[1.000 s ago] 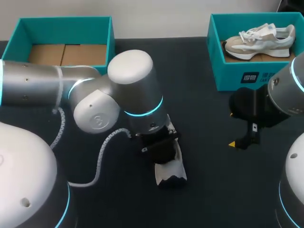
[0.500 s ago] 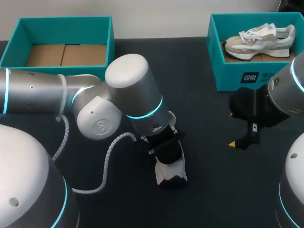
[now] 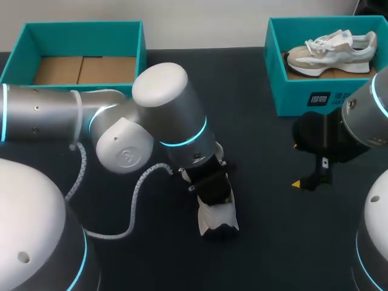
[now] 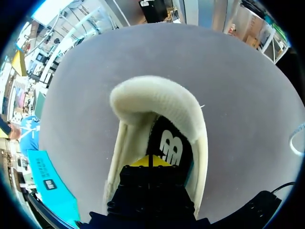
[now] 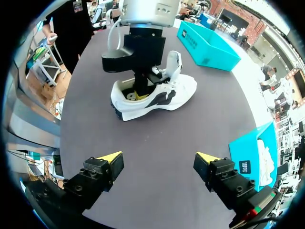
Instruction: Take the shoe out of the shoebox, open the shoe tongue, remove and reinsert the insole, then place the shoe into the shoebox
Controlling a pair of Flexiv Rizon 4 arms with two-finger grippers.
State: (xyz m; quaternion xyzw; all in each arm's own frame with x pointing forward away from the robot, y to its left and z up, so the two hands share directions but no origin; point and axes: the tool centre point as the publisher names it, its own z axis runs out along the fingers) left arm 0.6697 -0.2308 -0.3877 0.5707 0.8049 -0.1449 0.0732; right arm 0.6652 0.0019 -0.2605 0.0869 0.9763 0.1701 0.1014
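A white shoe [image 3: 217, 219] with dark panels lies on its sole in the middle of the dark table. My left gripper [image 3: 213, 193] points down into the shoe's opening. In the left wrist view the left gripper [image 4: 150, 162] is shut, its yellow tips together on the black insole [image 4: 170, 145], and the padded heel collar [image 4: 157, 102] curves just ahead. Whether it pinches the insole I cannot tell. My right gripper [image 5: 159, 160] stands open and empty, well short of the shoe [image 5: 159, 98]. In the head view the right gripper [image 3: 297, 165] hangs at the right.
At the back right, a teal shoebox [image 3: 309, 100] holds a second, beige and white shoe [image 3: 330, 51]. A second teal box [image 3: 82, 25] with a cardboard floor stands at the back left. My left arm's elbow [image 3: 163, 115] and cable hang over the middle left.
My left arm has shifted a little, carrying its gripper slightly right. The right arm has kept still.
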